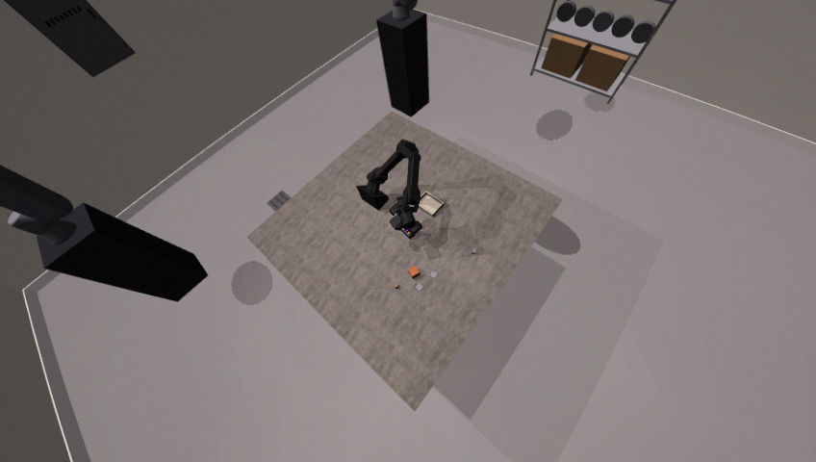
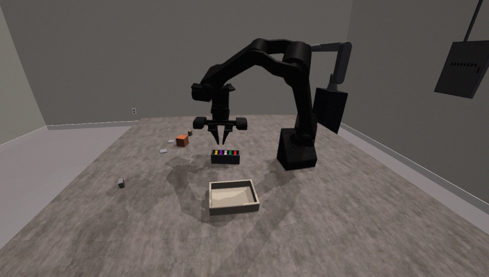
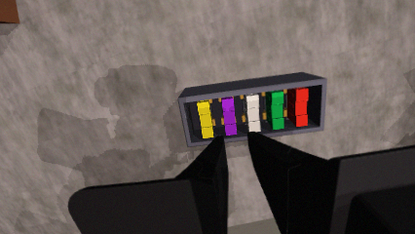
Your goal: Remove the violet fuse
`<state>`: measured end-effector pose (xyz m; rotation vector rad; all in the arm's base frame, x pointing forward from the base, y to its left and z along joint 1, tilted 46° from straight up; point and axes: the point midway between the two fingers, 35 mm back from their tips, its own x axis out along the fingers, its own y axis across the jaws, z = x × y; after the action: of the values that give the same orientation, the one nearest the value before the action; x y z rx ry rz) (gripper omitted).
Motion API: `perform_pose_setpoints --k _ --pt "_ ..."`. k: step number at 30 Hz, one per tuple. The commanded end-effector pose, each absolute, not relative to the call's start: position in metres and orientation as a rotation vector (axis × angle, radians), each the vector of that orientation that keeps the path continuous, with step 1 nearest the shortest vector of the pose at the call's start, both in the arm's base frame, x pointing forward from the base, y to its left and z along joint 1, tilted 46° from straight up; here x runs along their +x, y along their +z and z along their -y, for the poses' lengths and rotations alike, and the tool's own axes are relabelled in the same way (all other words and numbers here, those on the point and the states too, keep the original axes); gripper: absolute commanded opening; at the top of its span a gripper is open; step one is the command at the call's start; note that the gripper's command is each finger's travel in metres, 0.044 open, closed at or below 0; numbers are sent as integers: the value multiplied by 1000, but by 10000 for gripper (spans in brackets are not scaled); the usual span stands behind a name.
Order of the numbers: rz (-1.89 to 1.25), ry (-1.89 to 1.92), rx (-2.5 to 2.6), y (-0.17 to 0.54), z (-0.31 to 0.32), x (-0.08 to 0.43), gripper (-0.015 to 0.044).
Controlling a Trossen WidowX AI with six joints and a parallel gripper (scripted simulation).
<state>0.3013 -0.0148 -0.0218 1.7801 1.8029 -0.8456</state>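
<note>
The violet fuse (image 2: 221, 153) (image 3: 229, 117) sits upright in the dark fuse block (image 2: 225, 160) (image 3: 253, 84), between the yellow fuse (image 3: 206, 119) and the white fuse (image 3: 252, 113). The green fuse (image 3: 278, 110) and red fuse (image 3: 301, 107) sit farther right. My gripper (image 2: 221, 143) (image 3: 236, 140) points down above the block, fingers a narrow gap apart with nothing between them. Its tips are clear of the fuses, above the violet fuse in the exterior view. The beige tray (image 1: 430, 204) (image 2: 234, 210) holds nothing visible.
An orange cube (image 1: 414, 271) (image 2: 181, 141) stands beyond the block in the exterior view, near a small brown block (image 1: 395, 286) (image 2: 190, 133) and two flat pale pieces (image 2: 170, 141) (image 2: 163, 150). A small grey block (image 1: 473, 251) (image 2: 121, 183) lies off to the left in that view.
</note>
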Motion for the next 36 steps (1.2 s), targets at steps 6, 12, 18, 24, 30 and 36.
perform_pose_setpoints --k 6,12,18,24,30,36 --pt "-1809 -852 1790 -29 9 301 67" --pt "-1809 -852 1791 -33 5 301 67" --pt "-1809 -852 1791 -37 1 301 67" --pt "-1809 -851 1791 -41 -3 300 67" --pt "-1810 -851 1791 -45 -7 300 67" --pt "-1810 -851 1791 -45 -7 300 67"
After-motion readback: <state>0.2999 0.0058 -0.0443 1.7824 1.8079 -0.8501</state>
